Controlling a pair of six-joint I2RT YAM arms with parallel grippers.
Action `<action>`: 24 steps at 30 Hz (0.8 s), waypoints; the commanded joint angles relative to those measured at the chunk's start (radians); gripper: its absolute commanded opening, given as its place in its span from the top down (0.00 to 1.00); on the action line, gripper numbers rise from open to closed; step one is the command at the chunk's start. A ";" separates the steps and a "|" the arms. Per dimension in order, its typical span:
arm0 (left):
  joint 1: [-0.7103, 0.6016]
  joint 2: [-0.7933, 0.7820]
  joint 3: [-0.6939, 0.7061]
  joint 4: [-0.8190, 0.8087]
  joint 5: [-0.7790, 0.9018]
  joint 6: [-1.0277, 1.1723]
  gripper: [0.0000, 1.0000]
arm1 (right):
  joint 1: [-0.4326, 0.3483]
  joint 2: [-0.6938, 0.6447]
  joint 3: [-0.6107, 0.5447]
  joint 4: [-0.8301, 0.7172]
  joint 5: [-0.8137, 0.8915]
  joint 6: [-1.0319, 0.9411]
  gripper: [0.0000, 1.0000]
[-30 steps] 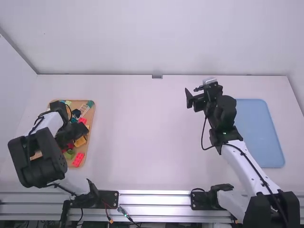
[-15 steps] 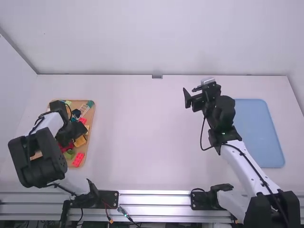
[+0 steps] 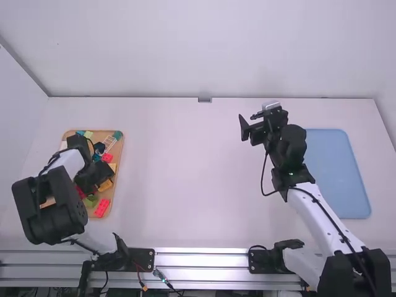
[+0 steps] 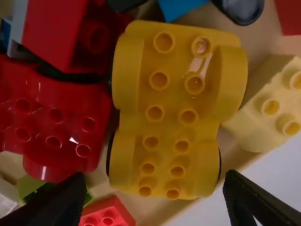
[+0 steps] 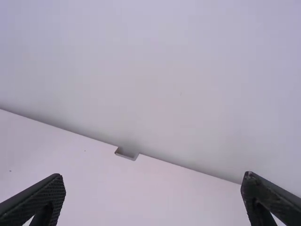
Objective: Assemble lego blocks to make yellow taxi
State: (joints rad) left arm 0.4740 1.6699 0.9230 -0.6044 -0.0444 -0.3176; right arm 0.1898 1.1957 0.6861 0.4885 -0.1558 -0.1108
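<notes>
The left end effector [image 3: 94, 176] is over the tan rectangular tray [image 3: 119, 150] at the left of the white counter [image 3: 185, 173], its fingers spread apart. In the left wrist view, a yellow plastic car-shaped block with curved wheel arches and round studs [image 4: 176, 101] lies in the tray, beside a glossy red plastic car-shaped block [image 4: 66, 122]. A bright red studded brick [image 3: 102, 208] rests at the tray's near right. The right end effector [image 3: 249, 122] is open over the counter's far right part, left of a flat blue rectangular mat [image 3: 339, 176].
</notes>
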 commanded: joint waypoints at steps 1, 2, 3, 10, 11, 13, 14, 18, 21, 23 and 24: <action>-0.002 0.004 -0.016 0.005 0.011 0.032 0.21 | 0.001 0.007 0.037 0.006 -0.001 0.001 0.01; -0.003 0.004 -0.019 0.010 0.010 0.040 0.21 | 0.001 0.007 0.037 0.006 -0.002 0.002 0.01; -0.003 0.004 -0.024 0.019 0.011 0.047 0.20 | 0.001 0.007 0.037 0.005 -0.002 0.002 0.01; -0.003 0.004 -0.058 0.075 0.010 0.065 0.20 | 0.001 0.007 0.037 0.006 -0.004 0.001 0.01; -0.002 0.004 -0.060 0.077 0.011 0.064 0.19 | 0.001 0.007 0.037 0.006 -0.004 0.002 0.01; -0.002 0.004 -0.061 0.076 0.011 0.061 0.19 | 0.001 0.007 0.037 0.006 -0.005 0.001 0.01; -0.003 0.004 -0.061 0.076 0.011 0.061 0.19 | 0.001 0.007 0.037 0.006 -0.005 0.001 0.01; -0.001 0.004 -0.068 0.097 0.010 0.064 0.19 | 0.001 0.007 0.037 0.006 -0.005 0.002 0.01; -0.003 0.004 -0.089 0.127 0.011 0.065 0.20 | 0.001 0.007 0.037 0.005 -0.005 0.002 0.01; -0.002 0.004 -0.106 0.145 0.006 0.064 0.20 | 0.001 0.007 0.037 0.006 -0.004 0.002 0.01; -0.003 0.004 -0.109 0.149 0.003 0.064 0.20 | 0.001 0.007 0.037 0.006 -0.005 0.001 0.01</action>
State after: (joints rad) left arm 0.4740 1.6699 0.8352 -0.4538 -0.0444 -0.2638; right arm 0.1898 1.1957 0.6861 0.4896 -0.1555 -0.1143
